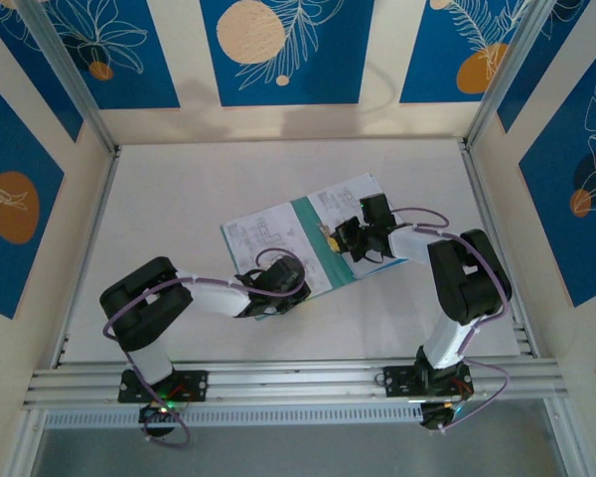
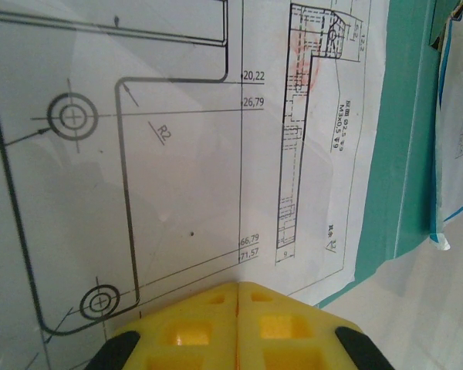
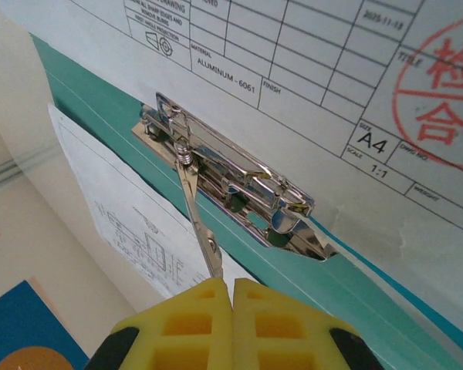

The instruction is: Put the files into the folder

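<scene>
**Now: folder (image 1: pixel 312 243) mid-table, papers spread across it**

Nearest the arm bases, the left gripper (image 2: pixel 238 297) has its yellow fingers pressed flat together, no gap and nothing between them. Its tips sit at the near edge of a white drawing sheet (image 2: pixel 177 154) printed with dimensioned outlines and bolt holes. This sheet lies on the left half of the teal-green folder, whose card shows as a strip along the sheet's right side. Beyond that strip runs the edge of a light-blue sheet (image 2: pixel 440 237).

Farther out, over the folder's middle, the right gripper (image 3: pixel 231 293) is likewise closed tight. The thin lever (image 3: pixel 197 208) of a chrome spring clip (image 3: pixel 239 196) runs down to the seam of its fingertips; whether the lever's end is nipped there I cannot tell. The clip is fixed to the teal card. Past it lies a white title-block sheet (image 3: pixel 309 85) marked A4, with a red stamp. Another white printed sheet (image 3: pixel 131 223) lies on the clip's other side.

The folder rests at a slant on the pale table (image 1: pixel 179 199).
</scene>
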